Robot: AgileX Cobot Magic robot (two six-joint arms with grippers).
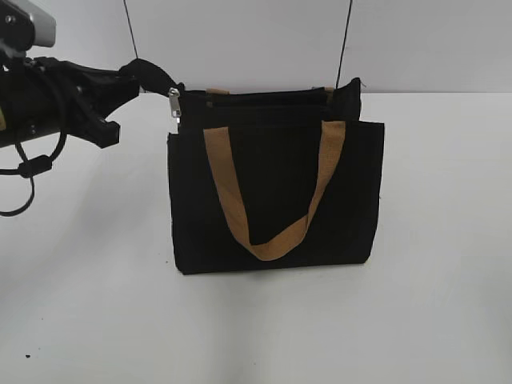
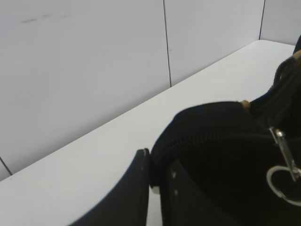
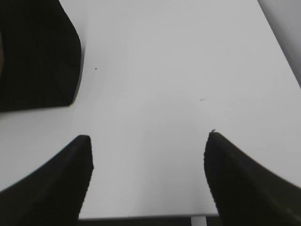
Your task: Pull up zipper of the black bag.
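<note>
The black bag stands upright at the table's middle, a tan handle hanging down its front. The zipper runs along its top edge. The silver pull hangs at the top left corner. My left gripper is shut on the black fabric end at that corner. In the left wrist view the jaws pinch this fabric, and the pull with its ring hangs just right of them. My right gripper is open and empty above the table. A bag corner lies to its upper left.
The white table stretches round the bag. A white panelled wall stands close behind it. The left arm with its cables fills the exterior view's upper left. The right arm is out of the exterior view.
</note>
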